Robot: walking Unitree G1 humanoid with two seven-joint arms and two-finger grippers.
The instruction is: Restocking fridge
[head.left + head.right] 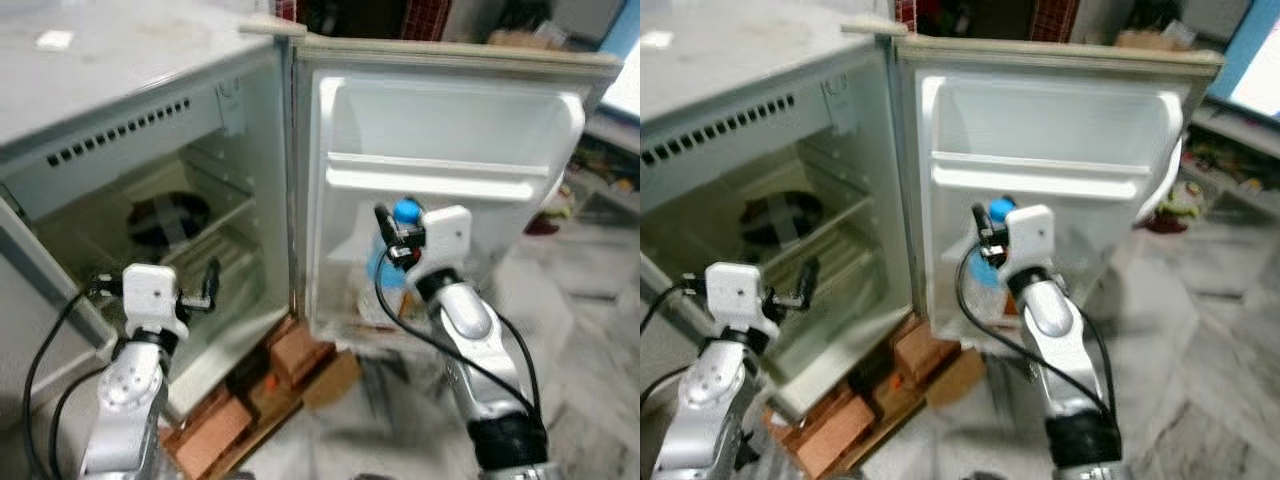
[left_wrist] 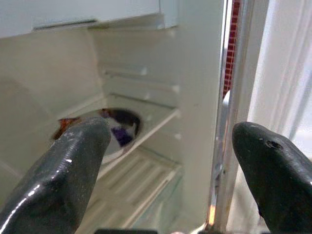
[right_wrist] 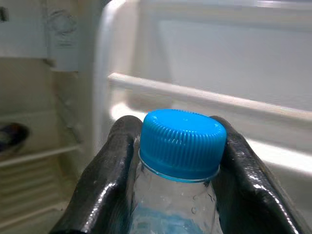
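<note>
A small fridge [image 1: 120, 90] stands with its door [image 1: 440, 120] swung wide. My right gripper [image 1: 398, 235] is shut on a clear water bottle with a blue cap [image 3: 183, 141], its fingers [image 3: 114, 161] clamped just under the cap. It holds the bottle [image 1: 385, 275] upright in front of the door's lower shelf. My left gripper [image 1: 205, 285] is open and empty at the front of the fridge cavity, its fingers [image 2: 73, 161] wide apart. A dark round dish [image 1: 168, 215] sits on the wire shelf inside.
The door has a white upper shelf rail [image 1: 440, 175]. The fridge rests on bricks and a wooden pallet [image 1: 260, 390]. Pale tiled floor [image 1: 590, 340] spreads to the right, with clutter and shelves [image 1: 600, 170] beyond the door.
</note>
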